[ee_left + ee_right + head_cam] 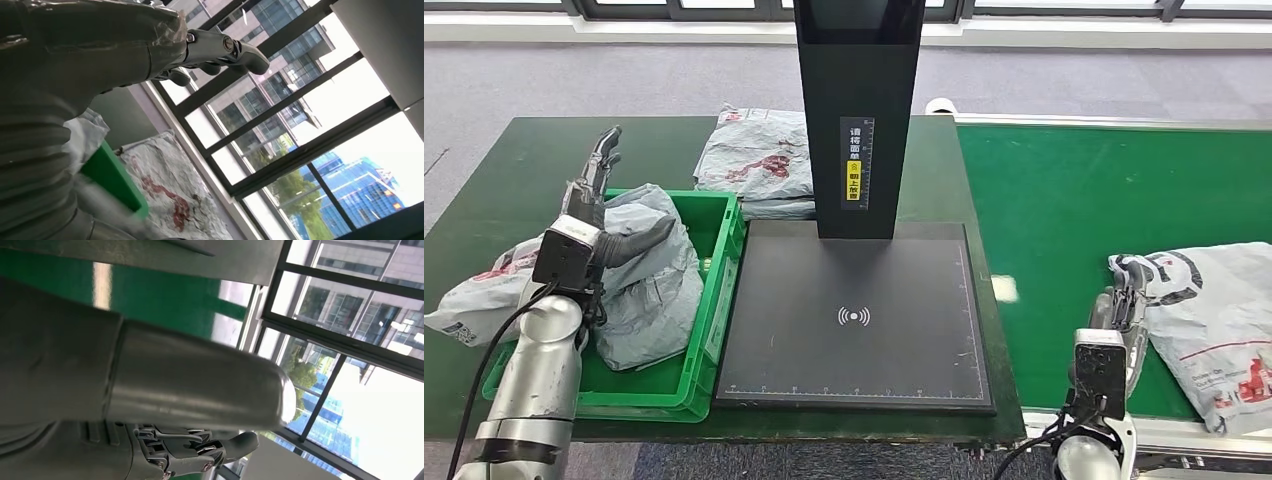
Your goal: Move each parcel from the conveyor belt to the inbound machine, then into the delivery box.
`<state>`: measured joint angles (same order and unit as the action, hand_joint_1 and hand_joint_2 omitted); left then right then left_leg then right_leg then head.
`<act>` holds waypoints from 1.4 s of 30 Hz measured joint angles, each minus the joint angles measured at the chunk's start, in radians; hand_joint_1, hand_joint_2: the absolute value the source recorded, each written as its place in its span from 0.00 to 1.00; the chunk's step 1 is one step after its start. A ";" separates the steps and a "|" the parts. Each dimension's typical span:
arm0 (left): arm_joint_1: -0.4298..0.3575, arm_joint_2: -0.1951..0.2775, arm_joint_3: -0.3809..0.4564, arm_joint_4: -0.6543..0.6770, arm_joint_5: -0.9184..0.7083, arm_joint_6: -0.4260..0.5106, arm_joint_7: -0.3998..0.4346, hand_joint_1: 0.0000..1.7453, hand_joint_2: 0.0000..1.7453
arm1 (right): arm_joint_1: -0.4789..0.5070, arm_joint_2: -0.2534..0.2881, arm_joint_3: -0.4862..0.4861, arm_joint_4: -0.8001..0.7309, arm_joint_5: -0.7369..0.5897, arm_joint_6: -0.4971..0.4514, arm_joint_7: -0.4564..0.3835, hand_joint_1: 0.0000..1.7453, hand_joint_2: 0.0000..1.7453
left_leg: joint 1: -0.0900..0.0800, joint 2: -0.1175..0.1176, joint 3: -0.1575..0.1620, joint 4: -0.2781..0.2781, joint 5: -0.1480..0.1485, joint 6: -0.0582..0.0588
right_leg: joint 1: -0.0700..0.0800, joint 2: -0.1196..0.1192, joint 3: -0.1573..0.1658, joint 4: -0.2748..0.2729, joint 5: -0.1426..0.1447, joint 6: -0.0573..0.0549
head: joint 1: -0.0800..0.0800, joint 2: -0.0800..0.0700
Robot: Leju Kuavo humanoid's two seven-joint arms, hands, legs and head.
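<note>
I see my left hand point(596, 195) raised over the green plastic crate point(709, 330), fingers point(607, 150) spread and holding nothing; crumpled grey plastic parcels point(649, 285) fill the crate. My right hand point(1129, 300) is moving in the air beside a grey plastic mailer parcel point(1214, 310) lying on the green conveyor belt point(1074, 190); its fingers do not grip it. The black flat scanner platform point(854, 320) sits on the dark green tabletop point(494, 170) between them.

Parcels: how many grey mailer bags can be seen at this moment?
4: one in the green crate, one draped over its left edge, one behind the scanner platform, one on the conveyor belt by the right hand. Others may be hidden underneath.
</note>
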<state>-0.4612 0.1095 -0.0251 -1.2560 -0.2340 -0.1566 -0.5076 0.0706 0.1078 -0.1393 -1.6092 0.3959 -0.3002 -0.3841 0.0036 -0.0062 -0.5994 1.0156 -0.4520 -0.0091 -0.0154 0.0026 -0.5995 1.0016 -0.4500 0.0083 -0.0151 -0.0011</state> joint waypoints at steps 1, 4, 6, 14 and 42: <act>-0.004 -0.007 -0.007 0.000 -0.013 0.006 0.009 0.00 1.00 | -0.004 0.000 0.002 0.004 -0.002 -0.001 -0.001 0.00 0.25 | 0.000 0.000 0.000 0.000 0.000 0.000 | 0.000 0.000 0.000 0.000 0.000 0.000 | 0.000 0.000; -0.030 -0.021 -0.060 0.013 -0.142 0.074 0.078 0.00 1.00 | -0.016 0.000 0.006 0.015 -0.004 -0.004 -0.002 0.00 1.00 | 0.000 0.000 0.000 0.000 0.000 0.000 | 0.000 0.000 0.000 0.000 0.000 0.000 | 0.000 0.000; -0.067 -0.023 -0.114 0.044 -0.264 0.124 0.144 0.00 1.00 | -0.025 -0.001 0.007 0.023 -0.006 -0.006 -0.003 0.00 1.00 | 0.000 -0.001 0.000 0.000 0.000 0.000 | 0.000 -0.001 0.000 0.000 0.001 0.001 | 0.000 0.000; -0.263 0.029 -0.335 0.349 -0.583 0.055 0.174 0.00 1.00 | -0.070 -0.007 0.007 0.073 0.016 0.026 0.002 0.00 1.00 | 0.000 0.003 0.000 0.000 0.002 -0.001 | 0.000 0.003 -0.001 0.001 0.003 -0.001 | 0.000 0.000; -0.115 -0.273 -0.318 0.338 0.240 -0.058 0.047 0.00 1.00 | -0.137 -0.019 0.006 0.238 0.112 -0.062 0.071 0.00 1.00 | -0.002 -0.003 -0.002 0.001 0.001 0.001 | -0.001 -0.003 0.000 -0.001 0.003 -0.001 | 0.000 0.000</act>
<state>-0.5757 -0.1632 -0.3427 -0.9176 0.0063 -0.2145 -0.4610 -0.0664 0.0887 -0.1335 -1.3713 0.5074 -0.3620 -0.3133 0.0021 -0.0095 -0.6009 1.0162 -0.4507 -0.0084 -0.0169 -0.0004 -0.5996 1.0006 -0.4473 0.0078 -0.0151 -0.0010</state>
